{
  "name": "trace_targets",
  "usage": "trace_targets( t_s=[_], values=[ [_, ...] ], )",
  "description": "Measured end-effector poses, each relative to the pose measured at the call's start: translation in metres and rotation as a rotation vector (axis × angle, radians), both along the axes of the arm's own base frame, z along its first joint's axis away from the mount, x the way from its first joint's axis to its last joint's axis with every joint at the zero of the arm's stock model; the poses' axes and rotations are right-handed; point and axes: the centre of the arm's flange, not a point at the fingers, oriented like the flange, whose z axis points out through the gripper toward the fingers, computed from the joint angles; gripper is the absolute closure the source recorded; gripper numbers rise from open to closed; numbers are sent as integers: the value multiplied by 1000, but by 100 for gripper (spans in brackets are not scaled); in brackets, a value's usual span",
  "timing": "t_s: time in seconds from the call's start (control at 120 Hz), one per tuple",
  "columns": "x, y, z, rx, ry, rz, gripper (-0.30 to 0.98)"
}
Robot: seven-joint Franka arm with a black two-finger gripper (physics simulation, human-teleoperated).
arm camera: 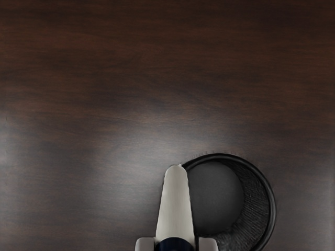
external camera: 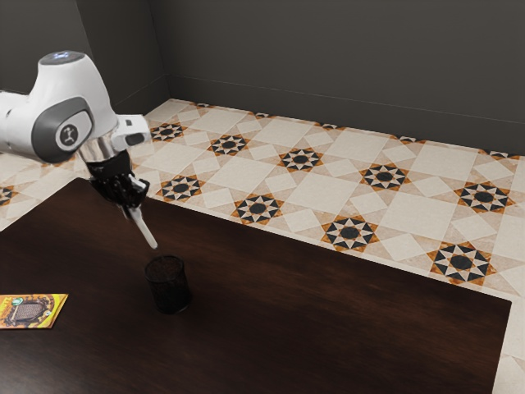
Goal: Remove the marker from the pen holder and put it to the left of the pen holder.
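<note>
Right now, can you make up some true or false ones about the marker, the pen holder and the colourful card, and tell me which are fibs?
1. My gripper has the marker pinched between its fingers. True.
2. The marker is out of the pen holder. True.
3. The pen holder is lying on its side. False: it stands upright.
4. The marker is bright red. False: the part that shows is mostly pale grey.
5. The colourful card lies on the table. True.
6. The pen holder is yellow. False: it is black.
</note>
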Motion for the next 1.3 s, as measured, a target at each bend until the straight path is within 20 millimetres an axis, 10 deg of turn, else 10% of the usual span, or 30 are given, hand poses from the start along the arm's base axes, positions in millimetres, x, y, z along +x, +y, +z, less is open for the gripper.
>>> trace_targets(
  t_s=[0.125, 0.567, 0.842, 0.9, 0.983, 1.058, 1.3],
  values=[
    [-5, 38, 16, 11, 34, 68, 78],
    [-23, 98, -95, 109, -262, 39, 78],
    [-22, 105, -81, 177, -439, -64, 26],
    [-18, 106, -54, 185, -473, -78, 20],
    [28, 109, 72, 185, -491, -79, 14],
    [44, 65, 178, 134, -431, -131, 10],
    [18, -6, 174, 29, -9, -220, 4]
  ],
)
